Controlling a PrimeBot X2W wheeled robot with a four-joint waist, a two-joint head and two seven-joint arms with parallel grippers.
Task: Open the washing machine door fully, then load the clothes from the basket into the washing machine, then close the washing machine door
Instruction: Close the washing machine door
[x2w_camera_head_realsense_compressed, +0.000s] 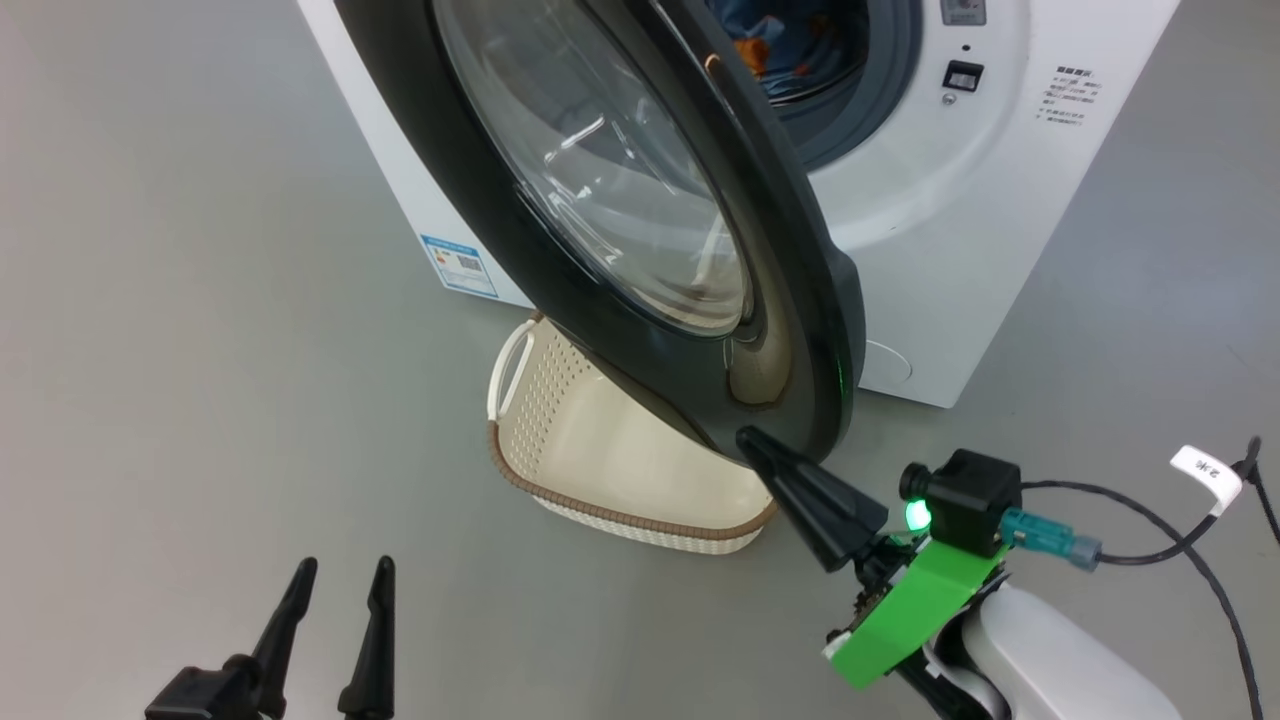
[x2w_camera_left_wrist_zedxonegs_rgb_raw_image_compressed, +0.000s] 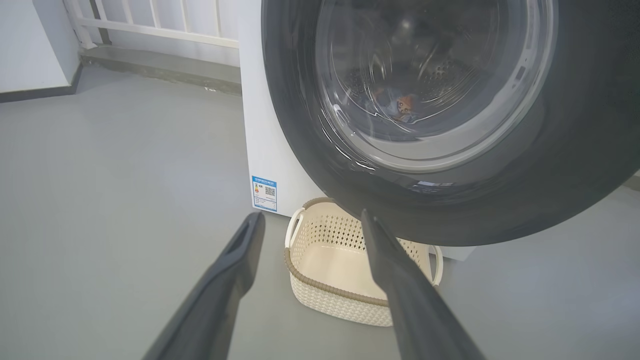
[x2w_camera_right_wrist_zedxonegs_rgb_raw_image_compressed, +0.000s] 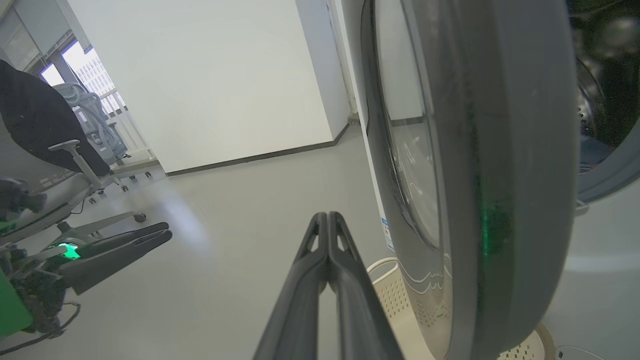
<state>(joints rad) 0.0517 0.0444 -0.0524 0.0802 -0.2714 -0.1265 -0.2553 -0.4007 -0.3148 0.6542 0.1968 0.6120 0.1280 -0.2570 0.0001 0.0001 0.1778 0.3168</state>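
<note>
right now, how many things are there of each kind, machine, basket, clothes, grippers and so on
washing machine: 1
washing machine door: 1
basket: 1
clothes, one bundle in the drum: 1
grippers: 2 (left gripper open, right gripper shut)
total: 6

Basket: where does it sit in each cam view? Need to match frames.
Head view: basket lower centre, partly under the washing machine door.
Left wrist view: basket bottom centre, below the door.
Right wrist view: basket at bottom edge, right of centre, mostly hidden by the door.
Shared landmark: blue label sticker, up and left of the basket in the head and left wrist views, just above it in the right wrist view.
</note>
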